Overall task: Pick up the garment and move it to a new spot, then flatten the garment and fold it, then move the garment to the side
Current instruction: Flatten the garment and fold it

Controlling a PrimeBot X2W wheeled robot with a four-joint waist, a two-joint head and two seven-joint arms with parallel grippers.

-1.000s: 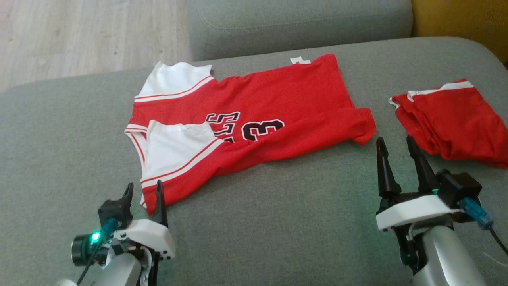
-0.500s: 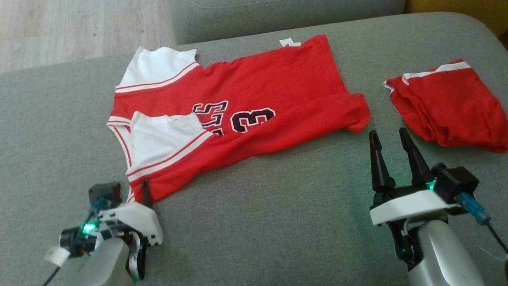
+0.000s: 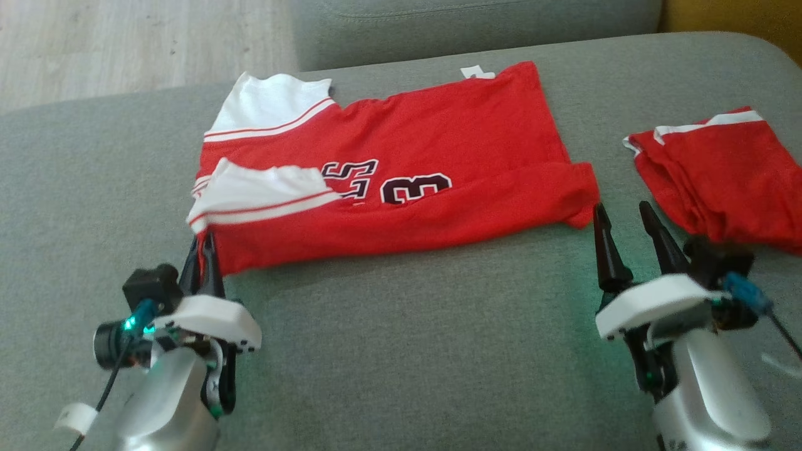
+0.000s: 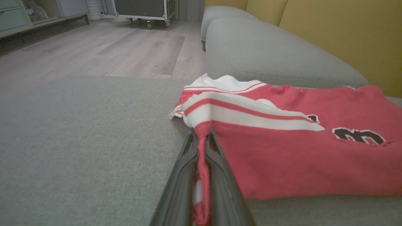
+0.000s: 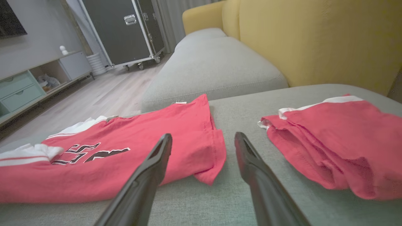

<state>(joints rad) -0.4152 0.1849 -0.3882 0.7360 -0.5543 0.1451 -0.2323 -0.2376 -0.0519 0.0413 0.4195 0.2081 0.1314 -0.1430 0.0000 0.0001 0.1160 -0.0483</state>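
Observation:
A red jersey [image 3: 426, 144] with white sleeves and dark lettering lies spread across the grey sofa cushion [image 3: 401, 351]. Its near long edge is folded up over the front. My left gripper [image 3: 202, 245] is shut on the jersey's near left corner, and in the left wrist view the red cloth [image 4: 282, 150] is pinched between the two fingers [image 4: 220, 175]. My right gripper [image 3: 620, 216] stands open just beside the jersey's near right corner [image 5: 209, 163], apart from it, with nothing between its fingers [image 5: 154, 166].
A second red garment [image 3: 720, 169], bunched with a white stripe, lies on the cushion to the right of my right gripper. Behind are another grey cushion [image 3: 476, 25], a yellow backrest [image 5: 314, 40] and wooden floor [image 3: 125, 44] at the far left.
The camera shifted between frames. My left gripper moved a little and has just closed on the jersey's near left corner. My right gripper crept closer to the right corner.

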